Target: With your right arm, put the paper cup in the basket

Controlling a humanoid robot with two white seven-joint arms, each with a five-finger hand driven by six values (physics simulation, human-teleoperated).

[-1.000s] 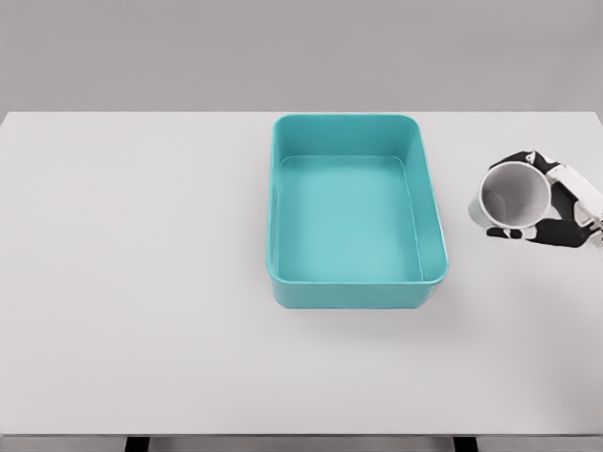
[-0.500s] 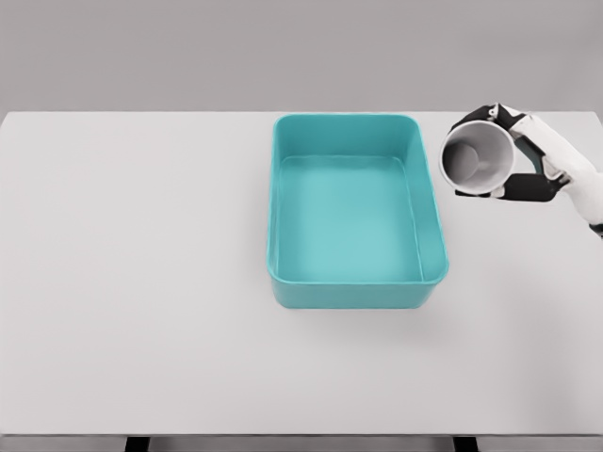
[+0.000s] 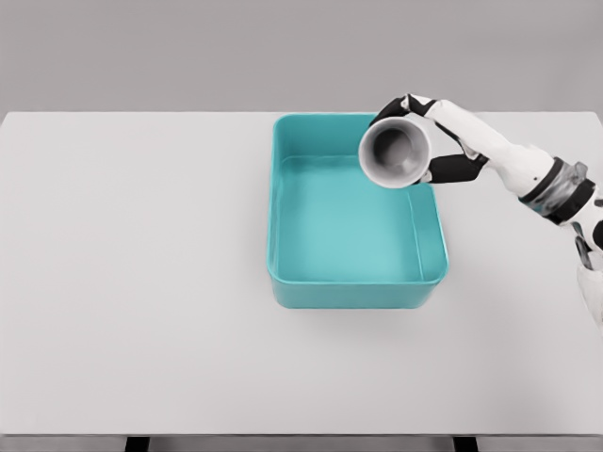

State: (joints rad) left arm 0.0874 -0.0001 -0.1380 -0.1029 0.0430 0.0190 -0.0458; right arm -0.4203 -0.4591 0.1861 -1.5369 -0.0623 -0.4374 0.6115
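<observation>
The right hand (image 3: 435, 141) is gripping the cup (image 3: 396, 153), fingers wrapping its side, and is holding it tilted with the mouth facing the camera. The cup is hanging over the basket's (image 3: 283, 217) far right corner, overlapping the right rim. The arm is reaching in from the right edge. The basket is sitting open and unobstructed, with bare surface (image 3: 132, 282) lying wide on its left and in front.

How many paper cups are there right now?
1. The paper cup is held in the right robot hand, over the far right corner of the teal basket.
</observation>
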